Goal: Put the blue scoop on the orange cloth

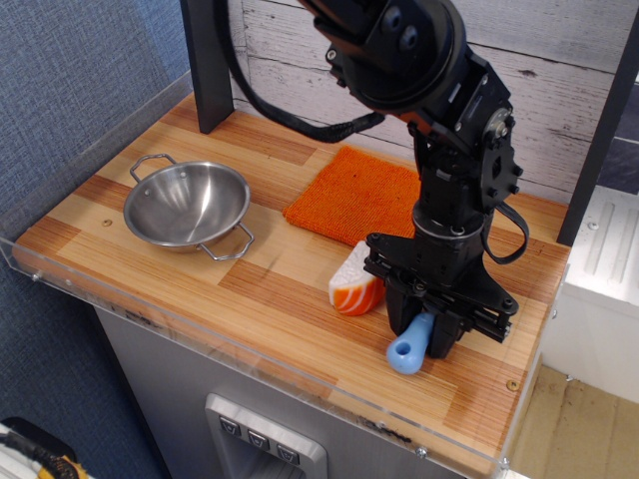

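The blue scoop (407, 348) lies at the table's front right; only its light-blue handle shows, pointing toward the front edge. Its grey bowl head is hidden under the gripper. My black gripper (423, 327) is down on the table with its fingers closed around the upper part of the handle. The orange cloth (357, 196) lies flat at the back of the table, behind the gripper and partly hidden by the arm.
An orange-and-white striped wedge toy (354, 282) stands just left of the gripper. A steel bowl (187, 206) with two handles sits at the left. A clear acrylic lip (250, 357) runs along the front edge. A dark post (210, 65) stands at the back left.
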Controlling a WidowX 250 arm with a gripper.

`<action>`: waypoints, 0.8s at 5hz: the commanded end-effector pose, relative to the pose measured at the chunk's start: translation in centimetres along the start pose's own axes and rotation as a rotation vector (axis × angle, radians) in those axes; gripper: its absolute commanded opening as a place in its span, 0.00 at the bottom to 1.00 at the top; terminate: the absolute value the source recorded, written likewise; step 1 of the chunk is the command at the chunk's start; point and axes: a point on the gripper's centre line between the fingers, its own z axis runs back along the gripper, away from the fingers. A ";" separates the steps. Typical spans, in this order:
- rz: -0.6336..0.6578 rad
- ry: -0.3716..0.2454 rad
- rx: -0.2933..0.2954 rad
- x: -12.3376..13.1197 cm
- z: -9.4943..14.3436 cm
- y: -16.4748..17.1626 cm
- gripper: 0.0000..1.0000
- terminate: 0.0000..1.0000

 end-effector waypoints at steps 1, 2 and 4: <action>0.007 -0.107 -0.045 0.9 5.7 1.0 0.00 0.00; 0.023 -0.143 -0.066 1.4 8.5 1.8 0.00 0.00; 0.132 -0.191 -0.077 4.1 11.3 7.0 0.00 0.00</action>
